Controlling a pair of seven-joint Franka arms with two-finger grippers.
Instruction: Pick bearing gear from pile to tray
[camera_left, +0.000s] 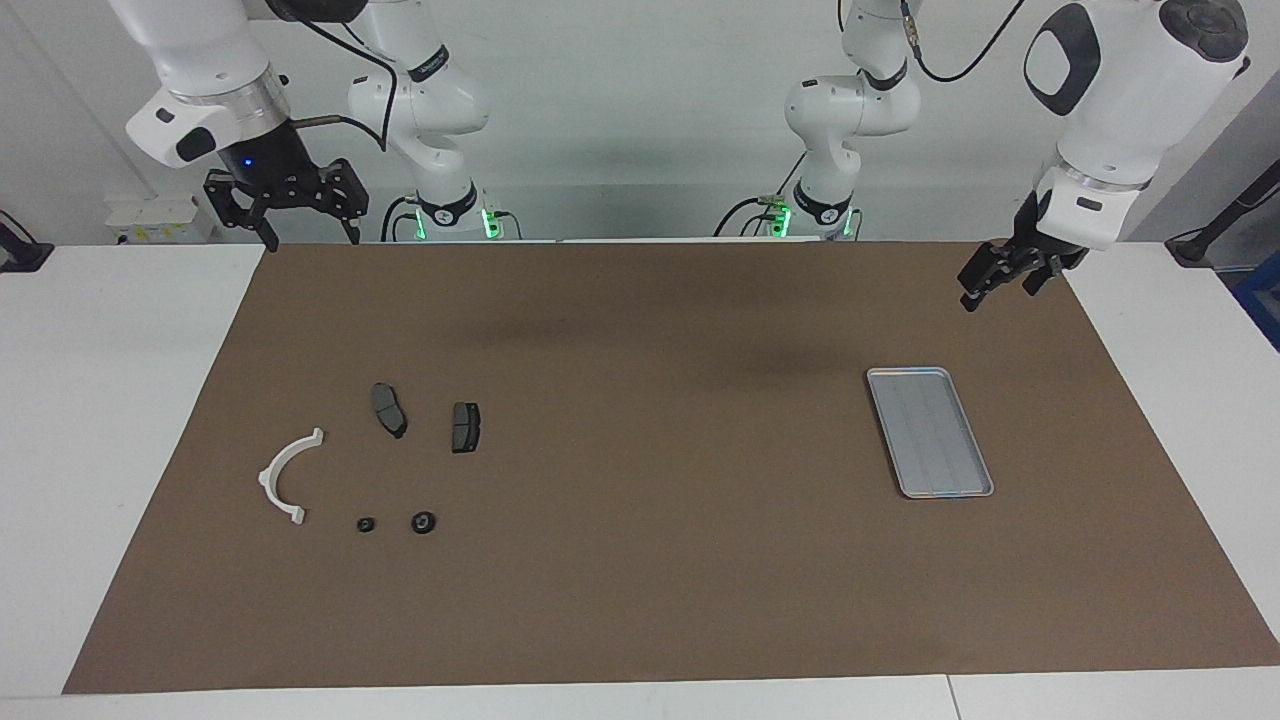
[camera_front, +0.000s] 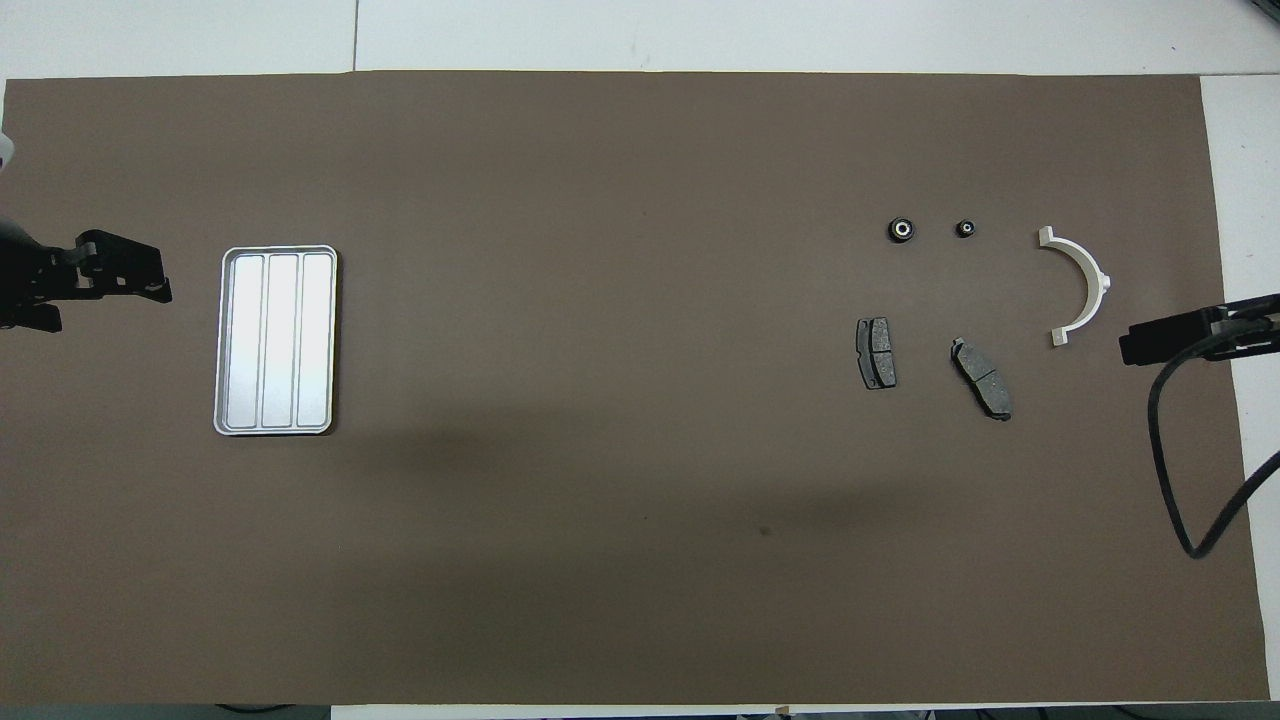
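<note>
The pile lies on the brown mat toward the right arm's end: a white arc bracket (camera_left: 284, 478) (camera_front: 1081, 285), two dark grey plates (camera_left: 389, 409) (camera_left: 465, 426) (camera_front: 876, 352) (camera_front: 982, 378), and two small black round pieces (camera_left: 423, 522) (camera_left: 366, 524) (camera_front: 901, 229) (camera_front: 965, 228) farther from the robots than the plates. The silver tray (camera_left: 929, 431) (camera_front: 276, 340) lies flat toward the left arm's end with nothing in it. My right gripper (camera_left: 312, 240) (camera_front: 1200, 335) is open and empty, raised over the mat's end beside the bracket. My left gripper (camera_left: 1000, 290) (camera_front: 90, 285) is open and empty, raised over the mat's end beside the tray.
The brown mat (camera_left: 640, 560) covers most of the white table (camera_left: 110, 420). A black cable (camera_front: 1170, 470) hangs from the right arm over the mat's end. Bare mat lies between the pile and the tray.
</note>
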